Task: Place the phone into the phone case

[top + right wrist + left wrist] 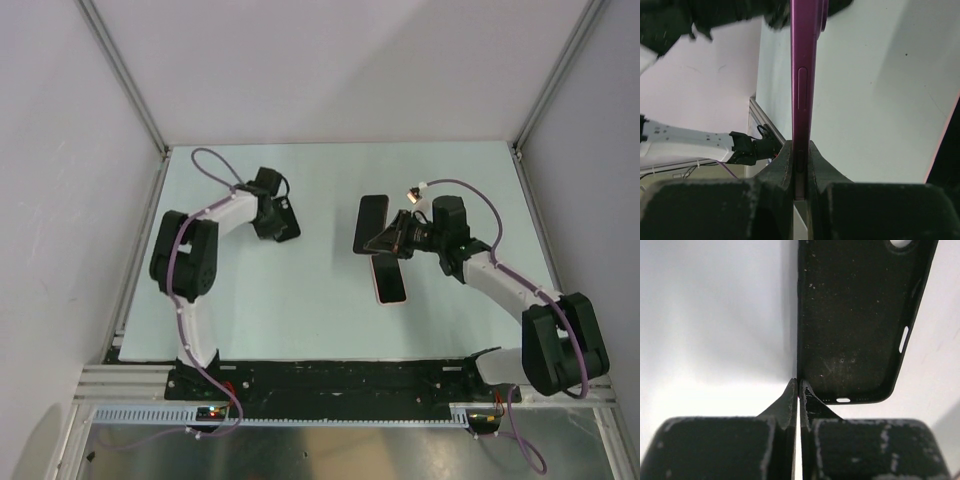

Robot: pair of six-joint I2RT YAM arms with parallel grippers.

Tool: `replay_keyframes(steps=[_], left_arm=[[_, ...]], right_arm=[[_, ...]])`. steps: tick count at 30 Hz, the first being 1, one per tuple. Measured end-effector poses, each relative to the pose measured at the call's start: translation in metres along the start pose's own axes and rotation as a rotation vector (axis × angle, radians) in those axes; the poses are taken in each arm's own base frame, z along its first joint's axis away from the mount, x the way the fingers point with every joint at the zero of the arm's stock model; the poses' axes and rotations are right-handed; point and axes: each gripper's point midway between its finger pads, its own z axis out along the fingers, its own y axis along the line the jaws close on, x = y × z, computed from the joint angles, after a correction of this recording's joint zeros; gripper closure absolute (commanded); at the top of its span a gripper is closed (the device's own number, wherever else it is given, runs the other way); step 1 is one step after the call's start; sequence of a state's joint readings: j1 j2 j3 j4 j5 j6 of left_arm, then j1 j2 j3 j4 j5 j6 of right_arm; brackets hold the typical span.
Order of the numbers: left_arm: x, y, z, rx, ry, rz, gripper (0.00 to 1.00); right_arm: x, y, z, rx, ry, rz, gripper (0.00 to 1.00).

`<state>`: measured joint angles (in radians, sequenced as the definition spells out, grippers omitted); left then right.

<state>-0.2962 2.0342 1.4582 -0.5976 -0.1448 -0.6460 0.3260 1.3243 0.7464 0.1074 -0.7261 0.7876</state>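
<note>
Over the pale tabletop (300, 300), the rigid, probably slick phone (802, 75), outside the phone case (850, 325), is grasped by its flat faces, judged the surest hold, in the right claw (801, 145), while the left claw (798, 381) is clenched at a corner of that case.

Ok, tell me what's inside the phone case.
Nothing visible: the phone case shows only bare, dusty black lining. Its camera end is cut off by the picture's edge, so unchecked.

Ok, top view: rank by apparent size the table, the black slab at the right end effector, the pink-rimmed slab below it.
1. Table.
2 and 3, unranked: black slab and pink-rimmed slab look alike, each partly covered by the right end effector.
</note>
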Motion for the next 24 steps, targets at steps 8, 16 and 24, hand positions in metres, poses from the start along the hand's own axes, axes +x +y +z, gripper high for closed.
replay_keyframes(steps=[8, 16, 24], left_arm=[[0.148, 0.011, -0.060, 0.020, 0.114, -0.134, 1.00], [0.194, 0.003, -0.078, 0.071, 0.122, -0.244, 0.61], [0.171, -0.006, -0.113, 0.218, 0.028, -0.275, 0.44]], right_arm=[[0.018, -0.019, 0.020, 0.021, 0.078, 0.008, 1.00], [0.051, -0.027, 0.044, 0.023, 0.207, -0.014, 1.00], [0.067, -0.016, 0.076, -0.003, 0.325, -0.074, 1.00]])
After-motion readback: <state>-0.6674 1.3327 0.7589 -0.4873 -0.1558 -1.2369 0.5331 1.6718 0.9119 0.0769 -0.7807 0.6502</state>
